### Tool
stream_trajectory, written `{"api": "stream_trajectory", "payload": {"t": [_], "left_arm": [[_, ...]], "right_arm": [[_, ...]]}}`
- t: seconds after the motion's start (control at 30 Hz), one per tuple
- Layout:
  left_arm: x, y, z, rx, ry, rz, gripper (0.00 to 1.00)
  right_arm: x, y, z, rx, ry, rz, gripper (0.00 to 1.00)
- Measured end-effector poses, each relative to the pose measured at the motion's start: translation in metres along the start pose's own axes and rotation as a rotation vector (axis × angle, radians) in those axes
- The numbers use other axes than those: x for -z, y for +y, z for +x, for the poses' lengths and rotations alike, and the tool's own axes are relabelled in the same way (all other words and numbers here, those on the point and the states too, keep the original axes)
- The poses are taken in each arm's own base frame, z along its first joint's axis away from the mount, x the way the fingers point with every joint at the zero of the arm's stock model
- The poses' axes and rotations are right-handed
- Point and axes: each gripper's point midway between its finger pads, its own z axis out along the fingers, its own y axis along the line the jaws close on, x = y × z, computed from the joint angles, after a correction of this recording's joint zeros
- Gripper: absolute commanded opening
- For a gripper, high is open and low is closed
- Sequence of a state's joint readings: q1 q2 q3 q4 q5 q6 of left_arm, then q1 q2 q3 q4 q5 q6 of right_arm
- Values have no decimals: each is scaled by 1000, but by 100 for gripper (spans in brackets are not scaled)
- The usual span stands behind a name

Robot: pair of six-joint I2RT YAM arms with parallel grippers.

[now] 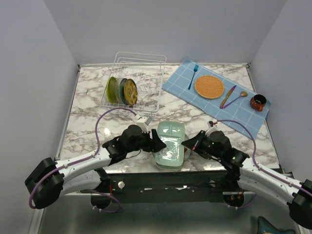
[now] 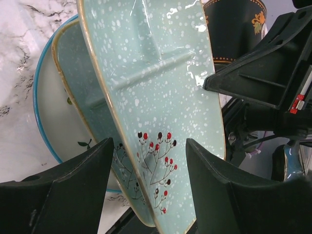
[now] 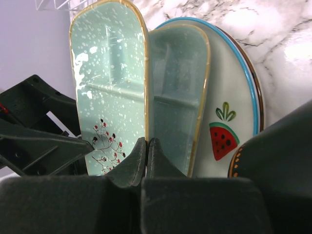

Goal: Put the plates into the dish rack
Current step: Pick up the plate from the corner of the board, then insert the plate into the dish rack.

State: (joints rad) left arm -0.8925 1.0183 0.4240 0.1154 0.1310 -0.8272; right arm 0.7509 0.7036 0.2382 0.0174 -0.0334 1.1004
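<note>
mint plate (image 2: 161,73), left gripper (image 2: 148,146) astride — seemingly loose

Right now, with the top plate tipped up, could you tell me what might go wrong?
The top mint plate seems propped on the shut right gripper only; the left gripper straddles its edge open, so it could drop onto the second mint plate. The stack sits at the near edge of the table, so a nudge might push it off.
</note>
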Motion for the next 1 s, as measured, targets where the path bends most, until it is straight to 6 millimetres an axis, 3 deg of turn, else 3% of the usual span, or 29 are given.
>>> {"api": "stream_trajectory", "payload": {"t": [0.2, 0.8, 0.9, 0.93, 1.0], "left_arm": [[0, -4, -2, 3, -6, 18, 66], [0, 4, -6, 20, -19, -14, 8], [0, 5, -6, 19, -19, -16, 2], [0, 4, -6, 19, -19, -16, 0], [0, 4, -6, 18, -17, -16, 0]], "right_arm": [[-3, 8, 1, 0, 14, -43, 0], [-15, 10, 6, 8, 55, -60, 1], [-16, 11, 5, 22, 55, -58, 29], [-16, 11, 5, 29, 55, -58, 45], [-15, 17, 1, 45, 49, -64, 58]]}}
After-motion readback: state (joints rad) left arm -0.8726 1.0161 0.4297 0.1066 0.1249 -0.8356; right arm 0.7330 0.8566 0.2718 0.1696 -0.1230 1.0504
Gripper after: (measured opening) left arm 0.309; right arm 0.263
